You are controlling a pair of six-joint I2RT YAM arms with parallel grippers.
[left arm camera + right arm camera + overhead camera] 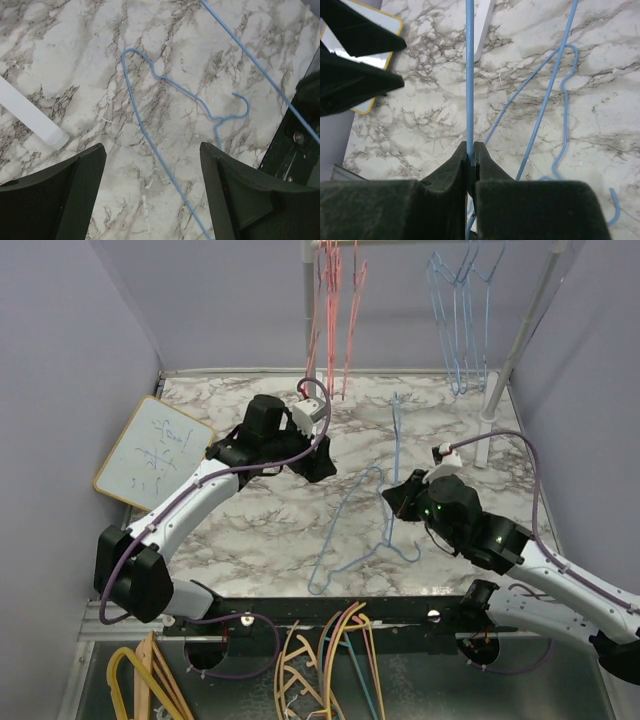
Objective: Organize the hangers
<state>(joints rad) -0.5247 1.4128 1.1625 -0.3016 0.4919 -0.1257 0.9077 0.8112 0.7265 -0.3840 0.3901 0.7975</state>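
Marbled desk point(250, 530) is closed in by pale lilac walls on three sides, and a rack is set at its far end. At the right hand point(471, 150) the fingers are pressed together on a light blue wire. One straight run of the held hanger point(470, 75) is pinched there and is seen stretching away toward the far end. Whether it is lifted clear of the desk cannot be told.

The left hand point(152, 152) is spread wide with nothing grasped. It is held above the lying hanger point(215, 118), a second light blue one laid flat near the middle of the desk, its hook end nearest the right arm.

Farther out, pinkish red hangers point(330, 310) and blue hangers point(460, 320) are already hung on the rail. The red ones are to the left and the blue ones to the right, by the rack post point(503, 365).

The step in hand is judged to be the carrying of the held hanger up to the blue group. For that, the wire would have to be raised and turned so that its hook can be set over the rail.

Open room is left above the middle of the desk, but the goal is crowded by the post, the right wall and the hung blue wires. The whiteboard point(152, 452) at the left edge and the thicker hangers point(330, 660) below the near edge are found well away from that path.
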